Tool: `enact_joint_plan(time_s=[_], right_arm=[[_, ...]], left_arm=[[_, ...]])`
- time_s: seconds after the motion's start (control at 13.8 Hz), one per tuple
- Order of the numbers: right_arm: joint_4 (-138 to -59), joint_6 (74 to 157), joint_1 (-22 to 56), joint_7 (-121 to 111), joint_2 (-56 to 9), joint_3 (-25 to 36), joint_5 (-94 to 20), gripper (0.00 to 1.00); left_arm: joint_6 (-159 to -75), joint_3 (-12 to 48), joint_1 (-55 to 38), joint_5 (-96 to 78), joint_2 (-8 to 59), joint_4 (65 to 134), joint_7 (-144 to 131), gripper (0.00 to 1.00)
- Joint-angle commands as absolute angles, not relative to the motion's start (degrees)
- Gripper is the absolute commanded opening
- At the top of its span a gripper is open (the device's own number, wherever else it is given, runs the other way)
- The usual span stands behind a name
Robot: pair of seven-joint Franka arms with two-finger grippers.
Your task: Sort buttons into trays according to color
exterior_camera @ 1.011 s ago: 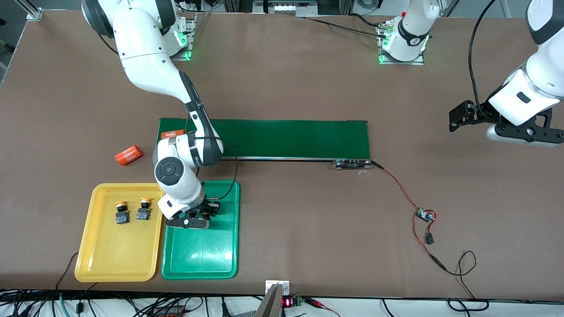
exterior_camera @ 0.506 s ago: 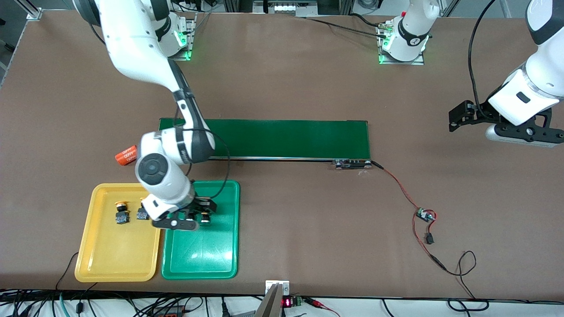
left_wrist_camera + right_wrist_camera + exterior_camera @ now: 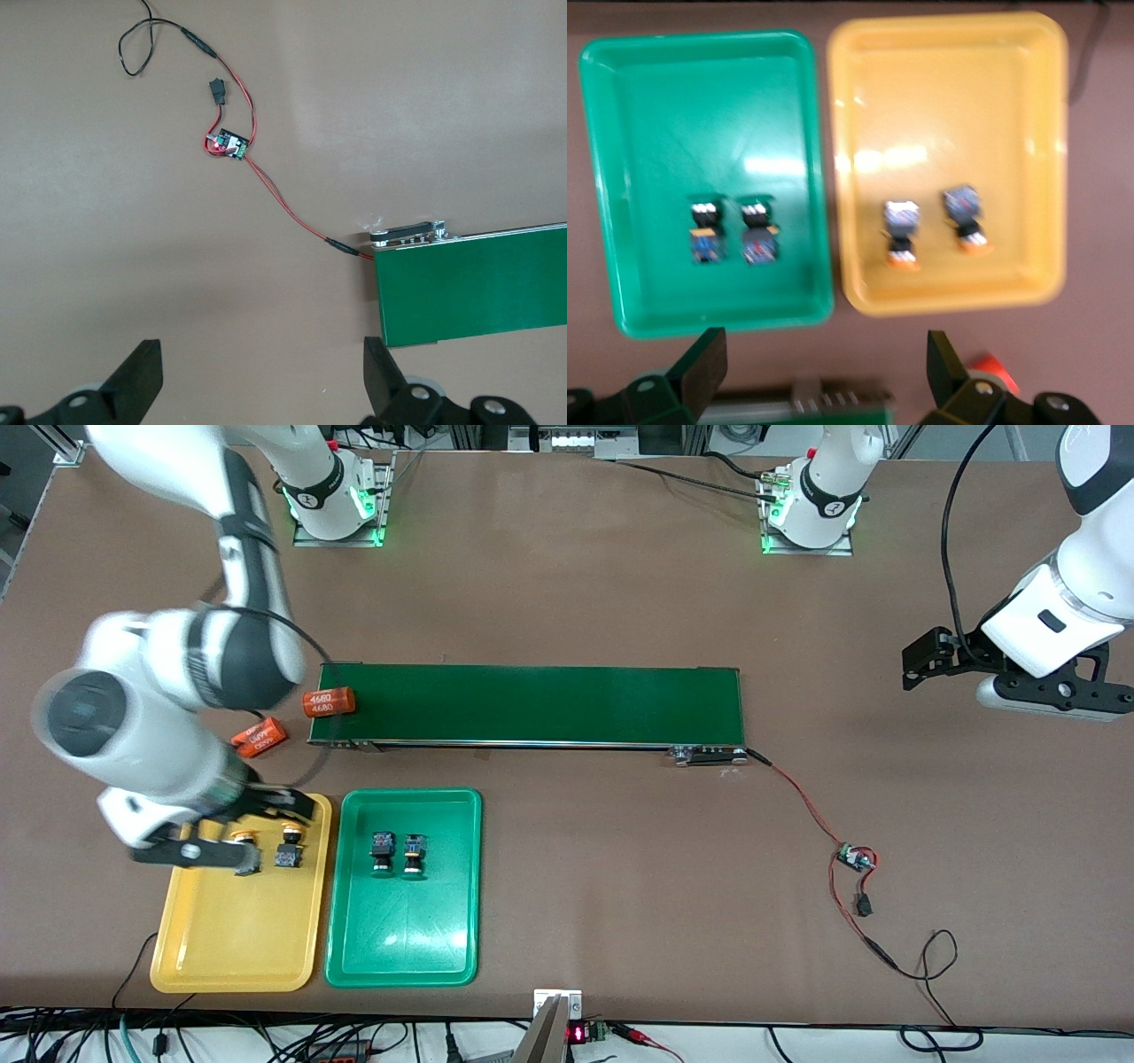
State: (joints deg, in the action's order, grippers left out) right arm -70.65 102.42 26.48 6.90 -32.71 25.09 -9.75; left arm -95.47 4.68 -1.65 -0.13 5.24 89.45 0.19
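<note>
Two green-capped buttons point(image 3: 383, 853) point(image 3: 414, 855) lie side by side in the green tray point(image 3: 403, 948), in the half toward the conveyor. In the right wrist view they show as a pair of buttons point(image 3: 706, 232) point(image 3: 757, 232). Two yellow-capped buttons point(image 3: 288, 849) point(image 3: 242, 837) lie in the yellow tray point(image 3: 230, 948); my right hand partly covers one. My right gripper point(image 3: 283, 808) point(image 3: 824, 354) hangs open and empty, high over the yellow tray's conveyor-side edge. My left gripper point(image 3: 921, 660) point(image 3: 261, 372) waits open over bare table at the left arm's end.
A long dark green conveyor belt point(image 3: 549, 704) lies farther from the front camera than the trays. One orange cylinder point(image 3: 329, 701) rests on the belt's end, another orange cylinder point(image 3: 260, 738) on the table beside it. A small circuit board point(image 3: 855, 857) on red wire lies toward the left arm's end.
My right gripper opened over the green tray, left the second green-capped button there, then rose and swung toward the yellow tray. The left arm has not moved.
</note>
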Motion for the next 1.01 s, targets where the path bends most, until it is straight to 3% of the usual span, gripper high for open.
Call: enact_joint_plan(time_s=[0.0,0.29,0.43,0.94], right_arm=[[-74.4,96.4,16.6,0.8,-24.0,18.5,-8.3,1.00],[-81.5,93.3,1.2,-2.3,-12.3,2.6,-0.2,1.00],[-86.9,93.3,1.1,-1.8,-7.6,2.3,0.4,1.00],[-94.9,96.0,-0.3,-2.2,-2.0,2.7,0.4,1.00]], left_arm=[[-95.3,4.9,-1.8,1.1,5.1,89.1,-0.3,1.00],[-95.3,5.0,-1.8,1.1,5.1,89.1,-0.4,1.00],[-95.3,5.0,-1.8,1.1,5.1,89.1,-0.4,1.00],[-95.2,5.0,-1.8,1.1,5.1,89.1,-0.4,1.00]])
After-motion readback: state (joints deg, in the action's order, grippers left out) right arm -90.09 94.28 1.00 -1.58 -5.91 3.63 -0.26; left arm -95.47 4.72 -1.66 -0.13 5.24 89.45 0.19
